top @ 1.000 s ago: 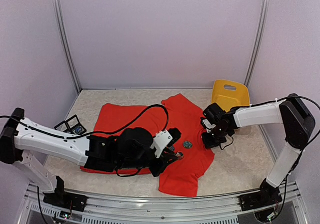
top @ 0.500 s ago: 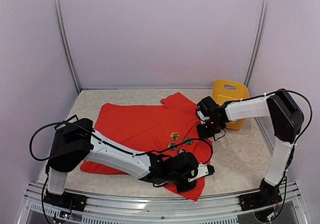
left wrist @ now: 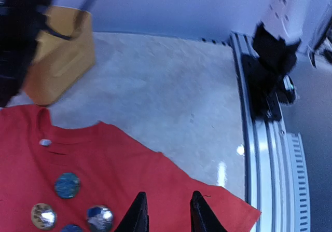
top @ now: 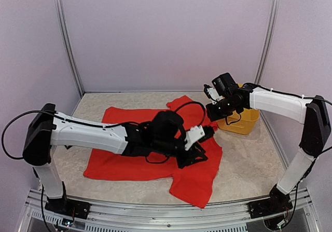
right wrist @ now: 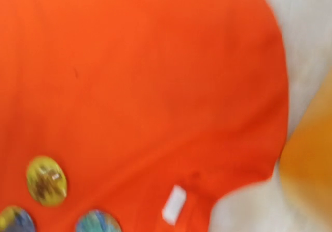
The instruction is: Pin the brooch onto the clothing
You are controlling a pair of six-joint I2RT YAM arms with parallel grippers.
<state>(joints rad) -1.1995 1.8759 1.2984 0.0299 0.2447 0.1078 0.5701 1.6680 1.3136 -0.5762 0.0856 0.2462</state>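
Observation:
The red T-shirt [top: 135, 115] lies spread on the table. My left gripper [top: 199, 157] hovers low over its right part. In the left wrist view [left wrist: 168, 194] it is open and empty, with red cloth [left wrist: 104, 159] showing between the black fingertips [left wrist: 196, 206]. Four round brooches lie on the shirt left of the fingers: two blue ones [left wrist: 67, 185], a yellow one [left wrist: 43, 215] and a silver-blue one [left wrist: 99, 218]. My right gripper [top: 211, 93] is raised beside the yellow basket. Its blurred wrist view shows the shirt [right wrist: 155, 60] and a yellow brooch [right wrist: 46, 180], but no fingers.
The yellow plastic basket [top: 249, 119] stands at the back right, just off the shirt's sleeve, and shows in the left wrist view [left wrist: 57, 60]. A white label [right wrist: 174, 203] marks the shirt's collar. The metal rail [left wrist: 270, 154] runs along the table's near edge.
My left arm swung from the shirt's front hem back over its middle right, covering the brooches in the top view. My right gripper rose and moved back toward the basket.

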